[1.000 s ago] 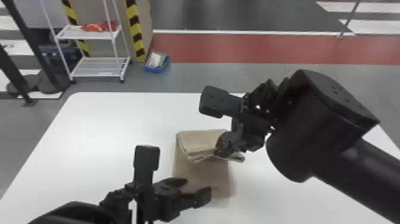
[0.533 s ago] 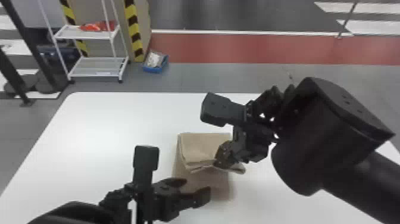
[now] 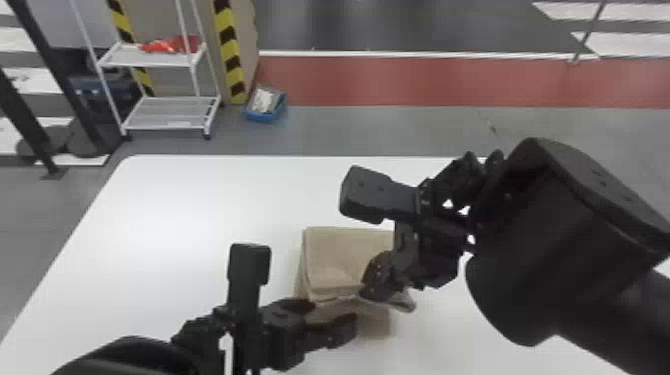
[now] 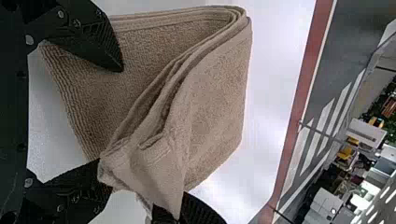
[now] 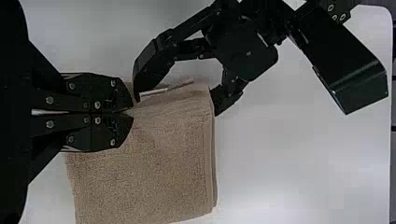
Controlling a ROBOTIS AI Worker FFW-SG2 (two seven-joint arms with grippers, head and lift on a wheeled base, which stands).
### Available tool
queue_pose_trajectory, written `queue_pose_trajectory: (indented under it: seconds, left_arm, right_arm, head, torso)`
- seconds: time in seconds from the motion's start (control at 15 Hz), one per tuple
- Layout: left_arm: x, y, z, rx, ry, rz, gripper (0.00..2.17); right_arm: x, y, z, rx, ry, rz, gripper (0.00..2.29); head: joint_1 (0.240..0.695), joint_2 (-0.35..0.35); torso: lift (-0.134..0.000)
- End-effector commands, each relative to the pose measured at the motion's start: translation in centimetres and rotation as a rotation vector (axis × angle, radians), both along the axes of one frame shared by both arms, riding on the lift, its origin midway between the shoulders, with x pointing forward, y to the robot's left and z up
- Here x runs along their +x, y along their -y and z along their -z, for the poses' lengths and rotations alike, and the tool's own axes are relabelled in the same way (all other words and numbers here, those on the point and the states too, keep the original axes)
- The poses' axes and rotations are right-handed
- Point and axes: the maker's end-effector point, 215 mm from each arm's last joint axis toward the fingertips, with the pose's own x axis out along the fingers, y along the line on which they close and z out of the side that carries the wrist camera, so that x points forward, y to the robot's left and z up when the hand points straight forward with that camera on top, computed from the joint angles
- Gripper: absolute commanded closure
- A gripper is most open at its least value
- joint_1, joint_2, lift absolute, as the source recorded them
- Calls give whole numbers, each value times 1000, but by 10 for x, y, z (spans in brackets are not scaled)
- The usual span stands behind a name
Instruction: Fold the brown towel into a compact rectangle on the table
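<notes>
White table (image 3: 174, 224) beneath towel (image 3: 344, 254). Right gripper (image 5: 131, 113) closed on towel's lifted edge; left gripper (image 3: 332, 312), fingers parted, at towel's near side. Risk: uneven pull may skew loose layers.

No legible text, label, brand, number or sign appeared in the head view or in either wrist view.
</notes>
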Motion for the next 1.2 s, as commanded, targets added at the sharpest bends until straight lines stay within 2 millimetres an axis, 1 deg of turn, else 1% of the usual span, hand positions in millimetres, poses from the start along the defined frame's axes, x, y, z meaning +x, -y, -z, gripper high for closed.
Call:
queue_pose_trajectory:
  seconds: [0.0,0.33,0.87,1.13]
  left_arm:
    - [1,0,-1,-1,1,-2,262]
    - [1,0,-2,-3,2,0,262]
    - [2,1,-3,-7,5,0,262]
    - [1,1,-3,-8,5,2,262]
  right_arm:
    - [-5,0,3,2,-11,-2,1362]
    - [-9,1,10,-5,-27,5,1362]
    - [-11,-13,10,19,-33,10,1362]
    - [-7,-19,14,24,-28,24,1362]
  head:
    - [695,2]
    - [695,3]
    - [695,14]
    - [695,22]
  torso:
    - [-124]
    - [-124]
    - [-124]
    - [-124]
